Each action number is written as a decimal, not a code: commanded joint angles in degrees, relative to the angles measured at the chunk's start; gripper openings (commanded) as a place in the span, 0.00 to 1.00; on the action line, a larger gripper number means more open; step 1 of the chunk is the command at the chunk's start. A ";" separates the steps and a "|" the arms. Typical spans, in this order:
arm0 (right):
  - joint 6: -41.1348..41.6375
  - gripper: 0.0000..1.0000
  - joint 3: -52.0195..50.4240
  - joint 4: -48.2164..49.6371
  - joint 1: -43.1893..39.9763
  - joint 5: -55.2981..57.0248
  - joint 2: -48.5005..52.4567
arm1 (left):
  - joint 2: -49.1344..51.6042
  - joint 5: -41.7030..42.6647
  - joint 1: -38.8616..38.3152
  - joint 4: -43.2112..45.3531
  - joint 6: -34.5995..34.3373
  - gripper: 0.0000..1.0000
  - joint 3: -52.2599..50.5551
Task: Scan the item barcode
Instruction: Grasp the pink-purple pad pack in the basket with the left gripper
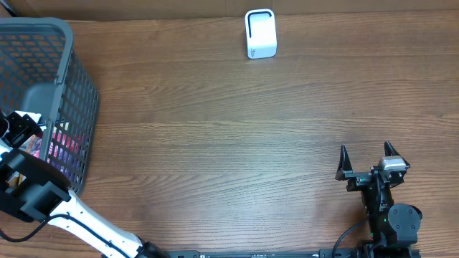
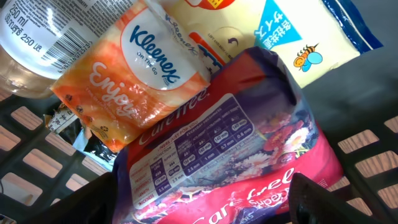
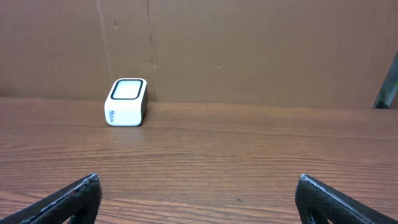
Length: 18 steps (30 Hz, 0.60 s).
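Our left gripper (image 2: 202,205) sat inside the basket (image 1: 64,43), and the Carefree pack (image 2: 217,149) lay between its jaws. Beyond the jaws and to their left lay the Kleenex pack (image 2: 134,81), touching the Carefree pack. The bottle (image 2: 37,37) lay farther left and the bag (image 2: 267,31) straight beyond. Ahead of our right gripper (image 3: 199,193), left of its jaws, the scanner (image 3: 126,102) stood on the table (image 3: 249,149), before the cardboard wall (image 3: 249,50).

I read "Kleenex On The Go" and "Enjoy" on the orange soft tissue pack (image 2: 134,81), "Carefree" on the purple-and-red plastic pack (image 2: 230,155), and "250 ml" beside a barcode on the clear bottle's white label (image 2: 43,31).
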 commanded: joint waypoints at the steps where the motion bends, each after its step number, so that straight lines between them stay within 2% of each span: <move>1: -0.15 1.00 -0.59 0.39 0.28 0.37 -0.57 | 0.37 2.34 0.26 -0.04 3.21 0.80 -0.24; 3: -0.15 1.00 -0.59 0.39 0.28 0.37 -0.57 | 0.37 2.32 0.26 -0.46 3.26 0.82 -0.24; 4: -0.15 1.00 -0.59 0.39 0.28 0.37 -0.57 | 0.35 1.88 0.28 -0.98 3.21 1.00 -0.24; 9: -0.15 1.00 -0.59 0.39 0.28 0.37 -0.57 | -0.90 1.51 0.61 -1.31 2.38 1.00 -0.24; 14: -0.15 1.00 -0.59 0.39 0.28 0.37 -0.57 | -6.73 1.53 1.81 -1.29 0.70 1.00 -0.24; 18: -0.15 1.00 -0.59 0.39 0.28 0.37 -0.57 | -12.39 6.12 3.78 -1.31 -0.04 1.00 -0.24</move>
